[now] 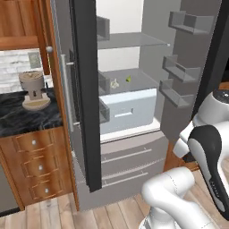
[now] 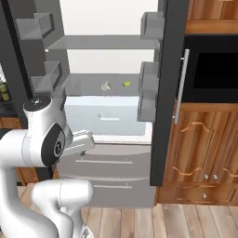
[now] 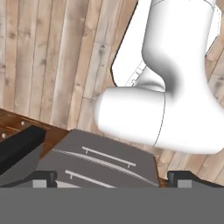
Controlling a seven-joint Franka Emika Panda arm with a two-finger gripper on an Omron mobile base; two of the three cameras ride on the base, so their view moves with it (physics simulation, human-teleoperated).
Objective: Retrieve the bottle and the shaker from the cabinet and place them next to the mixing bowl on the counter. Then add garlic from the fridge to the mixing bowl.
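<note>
my body is glossy white, built of thick rounded tubes that swell into bulbous elbows. in the left base view a dark charcoal joint cover (image 1: 210, 156) wraps one link, long and oval, with a pale grey cap (image 1: 221, 96) above it that carries a black ring. in the right base view a round dark disc (image 2: 53, 145) sits in the side of my wrist link, with a small pale mark at its middle, and a flat dark-rimmed cap (image 2: 37, 103) tops that link. thin dark seams run where the white shells meet. my pincer's fingertips (image 3: 41, 178) are small, blocky and near-black.
</note>
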